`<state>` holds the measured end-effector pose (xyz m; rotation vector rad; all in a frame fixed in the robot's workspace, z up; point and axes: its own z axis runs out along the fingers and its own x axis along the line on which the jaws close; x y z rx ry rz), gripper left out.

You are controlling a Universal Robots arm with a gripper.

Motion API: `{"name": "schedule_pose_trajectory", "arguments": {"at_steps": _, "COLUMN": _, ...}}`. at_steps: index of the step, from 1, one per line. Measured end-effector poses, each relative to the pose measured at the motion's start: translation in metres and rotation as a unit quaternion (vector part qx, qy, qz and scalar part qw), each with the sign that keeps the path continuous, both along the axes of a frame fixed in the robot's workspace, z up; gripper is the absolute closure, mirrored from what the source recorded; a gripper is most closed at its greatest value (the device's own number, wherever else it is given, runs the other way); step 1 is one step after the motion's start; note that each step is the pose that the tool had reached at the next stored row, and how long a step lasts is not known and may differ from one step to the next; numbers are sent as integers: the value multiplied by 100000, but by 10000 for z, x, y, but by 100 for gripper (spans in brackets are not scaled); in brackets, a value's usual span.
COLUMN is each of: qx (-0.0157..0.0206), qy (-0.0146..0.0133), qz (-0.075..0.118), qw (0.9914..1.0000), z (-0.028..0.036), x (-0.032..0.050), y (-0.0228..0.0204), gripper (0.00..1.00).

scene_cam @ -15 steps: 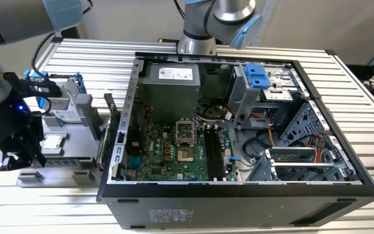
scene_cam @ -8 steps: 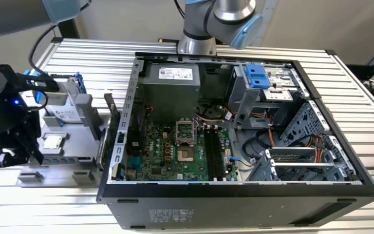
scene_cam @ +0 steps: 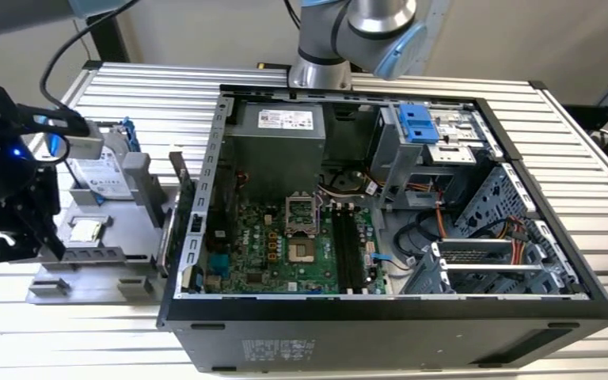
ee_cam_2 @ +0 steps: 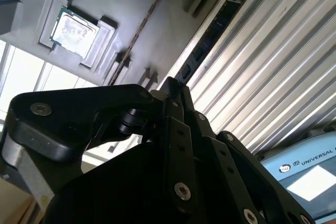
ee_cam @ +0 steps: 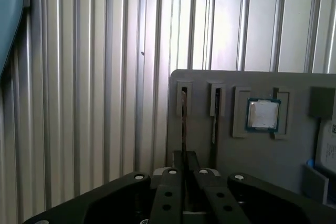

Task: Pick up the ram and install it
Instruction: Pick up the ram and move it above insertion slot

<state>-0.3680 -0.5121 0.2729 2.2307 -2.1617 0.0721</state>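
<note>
The ram (ee_cam_2: pixel 210 40) sits between the two fingers (ee_cam: pixel 169 182) of the gripper (ee_cam: pixel 184 165). They are squeezed almost closed on its flat sides. Its long side runs straight out past the fingertips, over the gray tray (scene_cam: pixel 124 277). That is on the exterior view's left, beside the case (scene_cam: pixel 389 324). The arm (scene_cam: pixel 9 190) hangs low there.

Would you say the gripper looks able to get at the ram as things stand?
Likely yes: in both wrist views the gripper sits right at the ram, seemingly closed on its edge, with nothing between.
</note>
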Motion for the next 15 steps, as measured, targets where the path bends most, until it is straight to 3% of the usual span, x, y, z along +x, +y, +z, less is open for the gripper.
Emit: {"name": "schedule_pose_trajectory", "arguments": {"at_steps": 15, "qx": -2, "qy": 0, "qz": 2, "qw": 100000, "z": 284, "x": 0, "y": 0, "gripper": 100}}
